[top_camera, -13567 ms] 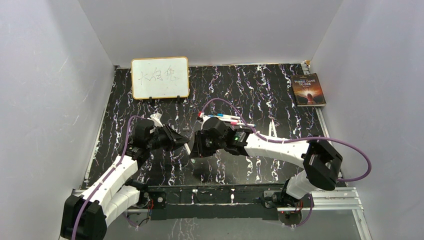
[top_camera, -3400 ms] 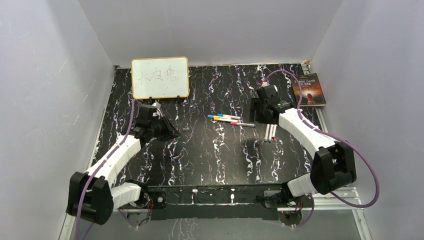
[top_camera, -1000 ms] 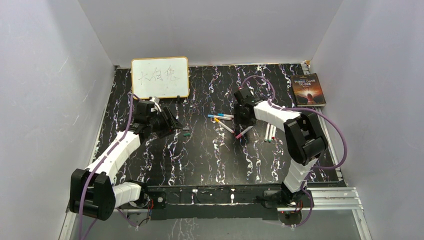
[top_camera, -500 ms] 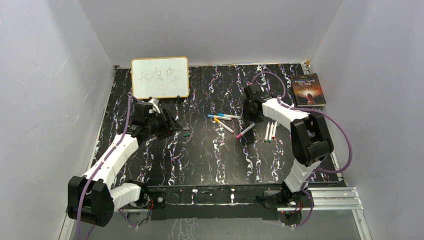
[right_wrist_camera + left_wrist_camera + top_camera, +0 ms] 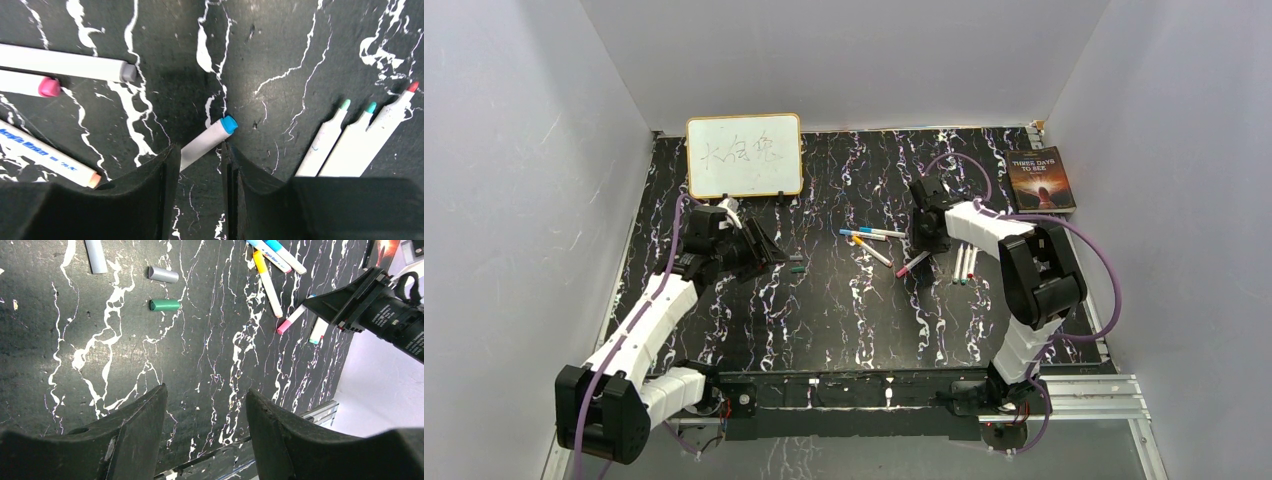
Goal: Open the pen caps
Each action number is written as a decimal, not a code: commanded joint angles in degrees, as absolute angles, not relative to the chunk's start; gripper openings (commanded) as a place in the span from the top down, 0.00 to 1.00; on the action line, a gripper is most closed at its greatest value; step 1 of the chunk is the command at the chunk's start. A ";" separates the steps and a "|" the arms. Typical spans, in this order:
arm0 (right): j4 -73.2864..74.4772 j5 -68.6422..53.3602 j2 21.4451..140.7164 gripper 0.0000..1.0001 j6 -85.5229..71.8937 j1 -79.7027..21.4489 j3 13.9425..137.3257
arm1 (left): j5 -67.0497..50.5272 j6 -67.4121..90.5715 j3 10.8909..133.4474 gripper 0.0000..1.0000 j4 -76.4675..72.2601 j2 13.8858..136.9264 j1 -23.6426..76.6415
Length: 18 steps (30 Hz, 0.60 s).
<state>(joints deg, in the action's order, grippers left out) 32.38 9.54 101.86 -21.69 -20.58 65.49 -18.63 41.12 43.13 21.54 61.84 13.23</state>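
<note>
Right wrist view: right arm (image 5: 984, 225) bent low left of the book (image 5: 1041, 180), right gripper (image 5: 199, 147) narrowly parted astride a blue-ended pen (image 5: 212, 135) without clamping it; left gripper (image 5: 205, 390) half-open, empty

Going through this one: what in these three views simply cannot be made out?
Right wrist view: whether the right gripper actually pinches the blue-ended pen; its fingers cover the lower barrel.
Right wrist view: lower barrels of the three uncapped pens, hidden behind the gripper.
Left wrist view: a grey piece cut off by the top edge; cap or barrel, unclear.
</note>
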 commanded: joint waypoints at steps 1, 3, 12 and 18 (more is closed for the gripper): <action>30.28 11.30 100.59 0.67 -21.66 -20.62 63.42 | -19.42 41.22 43.09 0.43 23.05 60.03 13.01; 30.37 11.50 99.91 0.67 -21.96 -20.65 62.25 | -19.57 41.22 42.83 0.43 23.03 59.94 13.01; 31.33 12.79 95.10 0.66 -22.00 -20.58 59.25 | -19.95 41.41 41.67 0.43 22.70 59.29 13.08; 31.66 12.09 94.39 0.81 -22.02 -20.65 57.86 | -20.25 41.84 40.53 0.43 21.86 58.70 13.06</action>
<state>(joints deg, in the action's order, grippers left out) 32.45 11.35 96.88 -21.96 -20.58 58.52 -18.70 41.23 41.21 21.47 60.07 13.23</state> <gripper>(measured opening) 0.208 0.567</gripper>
